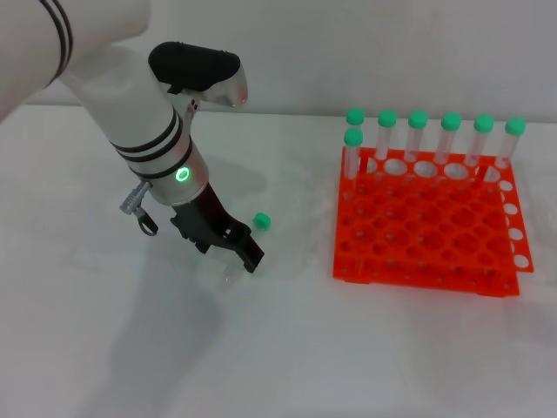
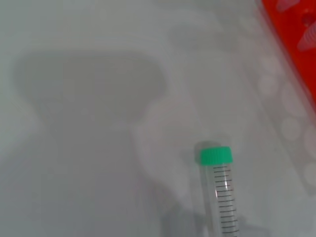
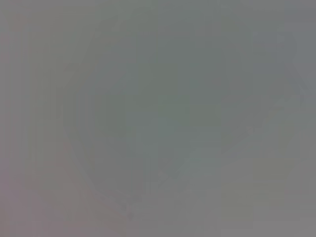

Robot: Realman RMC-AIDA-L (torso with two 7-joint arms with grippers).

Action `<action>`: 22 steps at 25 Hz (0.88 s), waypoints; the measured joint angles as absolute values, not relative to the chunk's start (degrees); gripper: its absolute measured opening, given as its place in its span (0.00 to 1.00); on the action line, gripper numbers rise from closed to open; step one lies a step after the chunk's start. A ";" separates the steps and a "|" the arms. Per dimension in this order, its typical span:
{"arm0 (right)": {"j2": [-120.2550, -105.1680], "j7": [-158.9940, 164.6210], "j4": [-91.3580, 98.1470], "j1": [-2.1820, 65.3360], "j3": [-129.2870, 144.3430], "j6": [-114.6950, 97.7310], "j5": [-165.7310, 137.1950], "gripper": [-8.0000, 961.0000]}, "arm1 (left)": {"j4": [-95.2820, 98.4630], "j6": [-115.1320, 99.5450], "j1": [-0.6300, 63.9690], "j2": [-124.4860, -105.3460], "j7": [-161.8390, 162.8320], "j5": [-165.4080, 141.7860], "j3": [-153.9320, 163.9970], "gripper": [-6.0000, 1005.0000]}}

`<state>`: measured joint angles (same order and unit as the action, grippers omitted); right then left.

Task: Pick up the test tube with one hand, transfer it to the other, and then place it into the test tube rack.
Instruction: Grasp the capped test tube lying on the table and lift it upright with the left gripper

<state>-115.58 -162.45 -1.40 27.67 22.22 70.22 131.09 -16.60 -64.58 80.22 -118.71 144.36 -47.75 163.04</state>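
Lying flat on the white desk (image 1: 287, 348), the slim clear plastic test tube with a green screw cap (image 2: 220, 190) is found just beside the black two-finger left gripper (image 1: 246, 254), well apart from the bright orange-red square rack (image 1: 424, 231), where seven like tubes (image 1: 418, 139) are stood upright along the far rows. The gripper is lowered close over the tube's body, judged as lined up for a pick; whether it is spread or pinching cannot be told. The right gripper is not seen.
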 joint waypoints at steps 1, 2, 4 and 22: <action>-115.57 -162.46 -1.40 27.66 22.21 70.22 131.10 0.85 | -16.25 -64.21 80.05 -118.74 144.36 -47.74 163.04 0.86; -115.57 -162.46 -1.40 27.63 22.21 70.22 131.11 0.85 | -15.83 -63.82 79.91 -118.77 144.37 -47.74 163.03 0.86; -115.57 -162.46 -1.40 27.58 22.22 70.22 131.11 0.85 | -14.45 -62.94 79.59 -118.78 144.37 -47.79 163.04 0.84; -115.57 -162.46 -0.77 27.52 22.06 70.18 131.13 0.85 | -12.27 -61.89 78.51 -119.00 145.05 -49.84 163.03 0.37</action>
